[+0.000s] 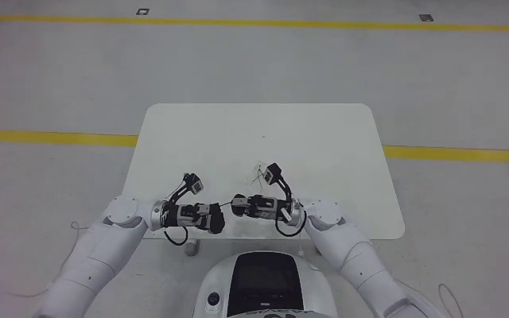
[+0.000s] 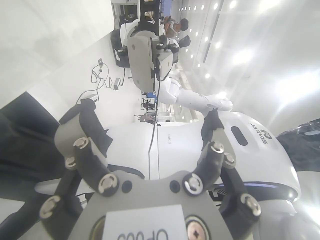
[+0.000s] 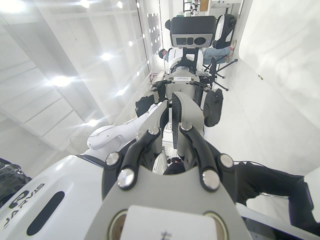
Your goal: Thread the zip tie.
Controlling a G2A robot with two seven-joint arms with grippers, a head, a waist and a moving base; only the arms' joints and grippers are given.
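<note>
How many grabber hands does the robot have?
2. The left gripper is open above the table, near its front edge; the right gripper faces it tip to tip, shut on a thin zip tie.

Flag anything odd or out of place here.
Nothing stands out. The right gripper is shut on the zip tie, whose free end reaches into the open left gripper, over the table.
</note>
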